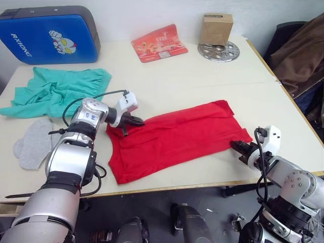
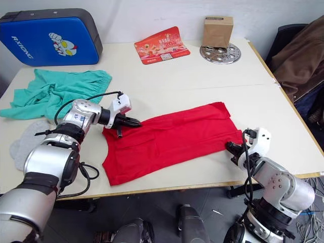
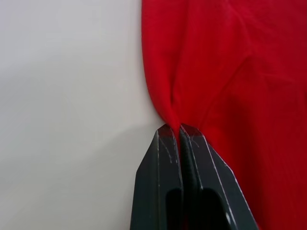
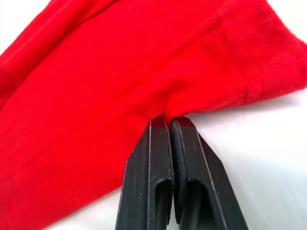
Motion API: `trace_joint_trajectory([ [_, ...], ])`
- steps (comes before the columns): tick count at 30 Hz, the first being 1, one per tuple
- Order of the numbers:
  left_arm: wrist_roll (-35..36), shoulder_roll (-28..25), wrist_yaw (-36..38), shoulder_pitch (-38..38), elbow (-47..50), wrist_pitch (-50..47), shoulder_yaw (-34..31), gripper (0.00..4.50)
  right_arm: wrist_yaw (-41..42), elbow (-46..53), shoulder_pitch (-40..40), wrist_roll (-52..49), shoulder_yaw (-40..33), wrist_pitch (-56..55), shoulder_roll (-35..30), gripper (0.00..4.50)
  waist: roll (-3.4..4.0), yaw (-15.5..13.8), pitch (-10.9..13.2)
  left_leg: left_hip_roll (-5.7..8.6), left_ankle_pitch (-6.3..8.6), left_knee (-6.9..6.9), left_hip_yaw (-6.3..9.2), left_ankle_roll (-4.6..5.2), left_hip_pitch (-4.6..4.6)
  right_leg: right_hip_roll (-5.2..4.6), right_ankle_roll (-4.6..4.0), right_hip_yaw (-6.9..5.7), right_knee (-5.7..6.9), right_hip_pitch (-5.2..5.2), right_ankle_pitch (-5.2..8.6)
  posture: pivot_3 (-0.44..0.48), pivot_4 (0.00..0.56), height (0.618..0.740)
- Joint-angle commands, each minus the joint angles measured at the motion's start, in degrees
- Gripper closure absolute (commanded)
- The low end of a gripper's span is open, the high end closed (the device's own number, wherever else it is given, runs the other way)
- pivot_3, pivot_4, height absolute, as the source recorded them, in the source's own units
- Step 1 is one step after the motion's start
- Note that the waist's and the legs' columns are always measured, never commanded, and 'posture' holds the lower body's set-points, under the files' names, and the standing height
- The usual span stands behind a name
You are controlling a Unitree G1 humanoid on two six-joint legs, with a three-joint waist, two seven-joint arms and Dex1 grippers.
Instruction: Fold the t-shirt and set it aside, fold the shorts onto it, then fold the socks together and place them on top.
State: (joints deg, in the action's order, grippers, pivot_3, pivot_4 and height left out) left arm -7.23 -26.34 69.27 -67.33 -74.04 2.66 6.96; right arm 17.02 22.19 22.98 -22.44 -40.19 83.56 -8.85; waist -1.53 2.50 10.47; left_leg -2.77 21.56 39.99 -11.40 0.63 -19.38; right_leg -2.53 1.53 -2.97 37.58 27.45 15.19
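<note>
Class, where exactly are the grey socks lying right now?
In the left eye view the socks lie flat near the table's left front edge, just in front of the shorts and left of the left gripper's arm.

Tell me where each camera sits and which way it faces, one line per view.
Left eye, right eye: on the head, looking forward and down at the table; both arms show.
Left wrist: along the left end effector, shut on the t-shirt edge.
Right wrist: along the right end effector, pinching the same shirt.
Shared: all four show the red t-shirt.
</note>
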Motion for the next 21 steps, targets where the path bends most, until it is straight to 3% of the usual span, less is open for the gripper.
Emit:
trace_joint_trajectory([
  [1, 2.0, -1.2, 1.2, 3.0, 2.4, -2.0, -2.1, 4.5, 0.2, -5.5, 2.8, -0.2, 4.1, -3.7, -3.4, 4.45, 0.0, 0.4, 0.0, -0.03, 0.0, -0.01, -0.01, 0.0, 0.02, -0.01, 0.0, 0.02, 0.0, 0.0, 0.0, 0.0, 0.15, 0.74],
  [6, 5.4, -1.2, 0.8, 8.0, 9.0, -6.5, -4.9, 4.5, 2.1, -20.0, 9.1, 1.5, 12.1, -12.0, -9.6, 4.45, 0.0, 0.9, 0.0, -0.07, 0.0, -0.05, -0.08, 0.0, 0.09, -0.06, 0.0, 0.1, 0.03, 0.0, 0.0, 0.0, 0.15, 0.74],
  [9, 8.2, -1.2, 1.2, 14.7, 19.8, -13.1, -5.8, 4.5, 3.7, -33.1, 15.8, 4.1, 17.7, -20.2, -12.8, 4.45, 0.02, 1.3, 0.0, -0.15, 0.0, -0.05, -0.19, 0.0, 0.16, -0.08, 0.0, 0.18, 0.05, 0.0, 0.0, 0.0, 0.15, 0.74],
  [14, 15.4, -0.2, -6.9, 35.0, 55.7, -33.2, -8.6, 4.5, 5.3, -59.4, 30.2, 9.0, 24.0, -35.7, -14.5, 4.45, 0.14, 2.5, -0.1, -0.33, 0.0, -0.09, -0.2, -0.03, 0.18, -0.18, 0.0, 0.21, 0.23, -0.01, 0.0, 0.0, 0.15, 0.74],
  [21, 22.5, 4.1, -21.1, 47.9, 81.3, -49.0, -12.7, 4.5, 7.6, -80.6, 40.1, 13.8, 28.3, -51.8, -14.7, 4.45, 0.18, 2.3, -0.1, -0.39, 0.02, -0.12, -0.18, -0.07, 0.2, -0.17, -0.01, 0.26, 0.15, -0.07, 0.01, 0.0, 0.15, 0.74],
])
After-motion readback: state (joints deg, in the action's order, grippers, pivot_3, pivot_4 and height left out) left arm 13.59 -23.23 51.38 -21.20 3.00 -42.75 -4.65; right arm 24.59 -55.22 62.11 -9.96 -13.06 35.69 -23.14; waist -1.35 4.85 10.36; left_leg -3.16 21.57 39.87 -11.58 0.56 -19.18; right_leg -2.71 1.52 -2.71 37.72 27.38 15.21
